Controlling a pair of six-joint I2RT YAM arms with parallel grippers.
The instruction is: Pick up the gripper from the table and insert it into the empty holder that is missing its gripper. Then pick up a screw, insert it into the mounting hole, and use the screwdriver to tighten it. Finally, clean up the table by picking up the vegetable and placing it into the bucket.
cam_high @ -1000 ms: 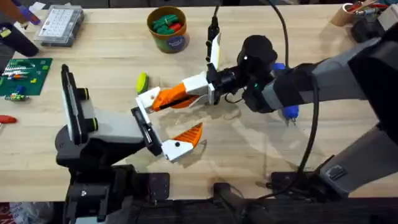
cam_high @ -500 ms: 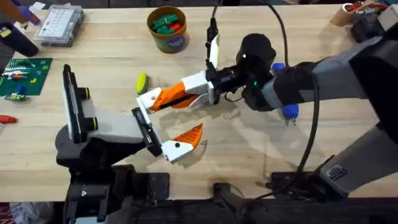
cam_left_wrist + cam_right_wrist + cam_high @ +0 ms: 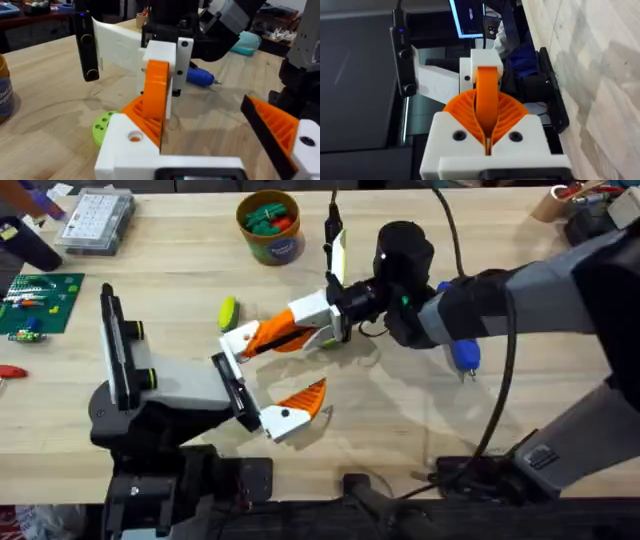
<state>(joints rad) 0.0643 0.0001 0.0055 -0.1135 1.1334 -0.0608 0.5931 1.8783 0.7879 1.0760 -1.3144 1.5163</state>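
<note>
The wooden table filled the overhead view, with both arms reaching toward its middle. The right arm stretched across from the lower right, and its gripper was clamped on the orange wedge-shaped gripper, the two ribbed orange pads bowed around it in the right wrist view. The left arm reached in from the near edge, its gripper well above the table and spread wide: one side carried a ribbed orange finger, the other was the white holder with its dark mounting hole facing up. The held wedge stood against the holder, its lower end meeting the white bracket; whether it was fully seated could not be judged, since the bracket hid the joint.

The bucket stood at the far side of the table, well apart from the grippers, with green and red pieces inside. A clear parts box and a green circuit board lay at the far left. The blue screwdriver rested on the table partly beneath the right arm, its tip pointing toward the near edge. A small green vegetable piece lay just beside the holder, and in the left wrist view a round green slice with holes sat by the bracket.
</note>
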